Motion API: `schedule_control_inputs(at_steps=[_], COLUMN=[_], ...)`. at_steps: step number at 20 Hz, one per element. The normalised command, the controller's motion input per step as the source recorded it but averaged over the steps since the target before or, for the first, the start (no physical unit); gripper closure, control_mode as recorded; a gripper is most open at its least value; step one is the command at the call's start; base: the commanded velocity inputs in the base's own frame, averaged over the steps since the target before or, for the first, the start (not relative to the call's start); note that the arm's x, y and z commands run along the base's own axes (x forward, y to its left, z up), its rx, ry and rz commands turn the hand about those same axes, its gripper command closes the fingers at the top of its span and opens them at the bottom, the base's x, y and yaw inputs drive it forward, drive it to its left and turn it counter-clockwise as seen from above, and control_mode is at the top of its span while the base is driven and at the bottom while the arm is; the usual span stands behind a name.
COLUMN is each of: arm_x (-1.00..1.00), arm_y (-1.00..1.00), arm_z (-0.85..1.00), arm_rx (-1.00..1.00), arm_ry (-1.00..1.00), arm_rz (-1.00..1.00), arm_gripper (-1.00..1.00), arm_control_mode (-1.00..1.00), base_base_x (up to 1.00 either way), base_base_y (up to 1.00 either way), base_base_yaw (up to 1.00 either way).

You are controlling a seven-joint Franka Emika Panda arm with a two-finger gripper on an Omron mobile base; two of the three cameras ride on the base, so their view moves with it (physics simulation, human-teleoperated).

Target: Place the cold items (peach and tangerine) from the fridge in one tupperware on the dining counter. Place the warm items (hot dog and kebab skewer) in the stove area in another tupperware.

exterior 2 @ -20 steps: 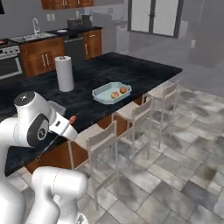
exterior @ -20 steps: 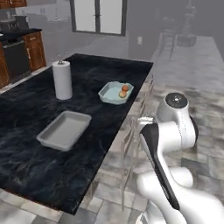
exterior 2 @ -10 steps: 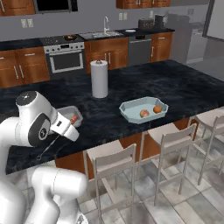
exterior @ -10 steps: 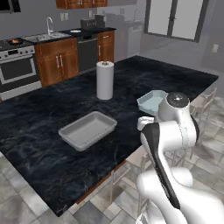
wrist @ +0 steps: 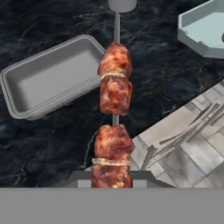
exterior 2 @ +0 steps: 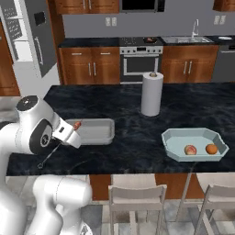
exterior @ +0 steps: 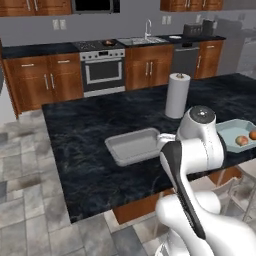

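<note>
Meanwhile: Skewer Held Beside the Grey Tub

Right now the fingers (wrist: 113, 181) are clamped on the kebab skewer (wrist: 114, 94), poised over the tabletop (exterior 2: 128, 142) edge beside the grey tupperware (exterior 2: 94, 131). Peach (exterior 2: 190, 149) and tangerine (exterior 2: 211, 148) sit in the blue tupperware (exterior 2: 172, 141) (well apart).

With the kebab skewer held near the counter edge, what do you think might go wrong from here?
1. The kebab skewer is long and gripped near its middle by the end effector; it could swing or slip during the move.
2. It sits over the counter edge, short of the grey tray, so an early release might drop it on the floor.
3. The blue container already holds the fruit; putting it there would mix warm with cold.
</note>
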Motion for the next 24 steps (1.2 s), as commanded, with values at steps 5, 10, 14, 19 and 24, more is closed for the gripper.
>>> schedule_control_inputs(at_steps=[5, 10, 14, 19, 24], arm_x=[0.0, 0.78, 1.0, 1.0, 0.87], arm_y=[0.0, 0.03, 0.3, 0.36, 0.21], arm_z=[0.0, 0.0, 0.0, -0.14, -0.27], arm_rx=[0.0, 0.0, 0.0, 0.0, 0.07], arm_ry=[0.0, 0.06, 0.11, 0.12, 0.05], arm_rz=[0.0, -0.04, -0.19, -0.26, -0.29], arm_gripper=[1.0, 1.0, 1.0, 1.0, 1.0], arm_control_mode=[1.0, -1.0, -1.0, -1.0, -1.0], base_base_x=[0.93, 0.16, 0.0, 0.0, 0.0], base_base_y=[-0.08, -0.03, 0.0, 0.0, 0.0], base_base_yaw=[0.39, 0.01, 0.0, 0.0, 0.0])
